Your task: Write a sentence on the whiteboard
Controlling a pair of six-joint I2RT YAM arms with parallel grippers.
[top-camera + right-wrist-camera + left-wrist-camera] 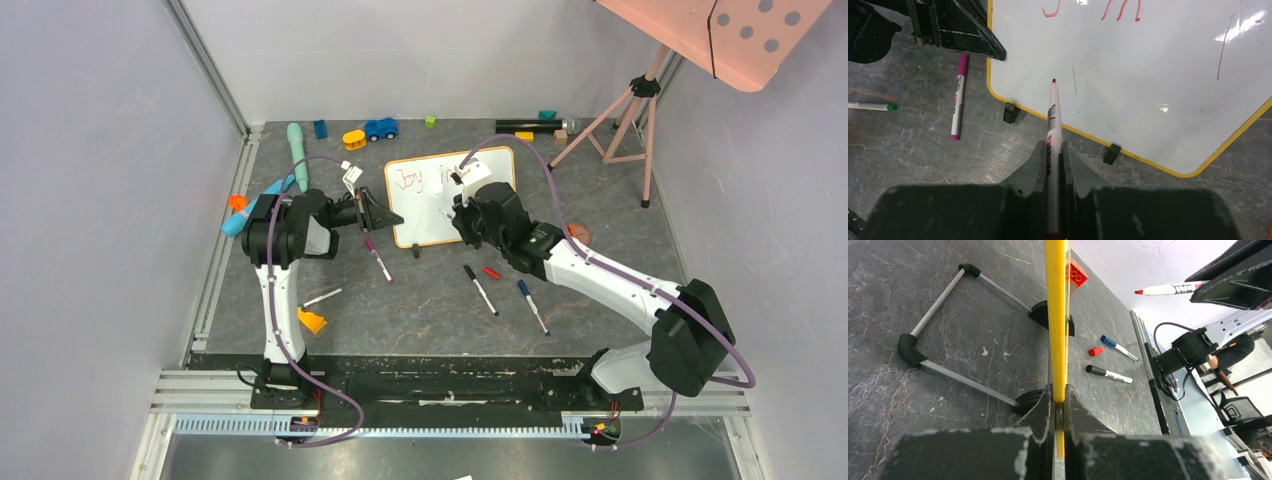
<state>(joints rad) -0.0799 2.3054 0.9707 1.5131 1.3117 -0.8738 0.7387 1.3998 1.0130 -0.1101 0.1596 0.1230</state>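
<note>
Whiteboard (420,210) stands propped near the middle of the table's (430,320) far edge. Your left gripper (1059,395) is pinched on its thin left frame, so hard pressing could twist it out. The right gripper (1054,150) is clamped on the red marker (1052,115), which could slide back and leave the sentence (408,180) with broken strokes.

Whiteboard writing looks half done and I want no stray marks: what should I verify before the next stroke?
1. Left gripper clamped on the whiteboard frame: ok.
2. Right gripper shut on the red marker: ok.
3. Marker uncapped, red tip showing: ok.
4. Tip touching the board: cannot tell.
5. Blank space under the sentence: ok.
6. Sentence complete: not ok, only "Joy in" reads.
</note>
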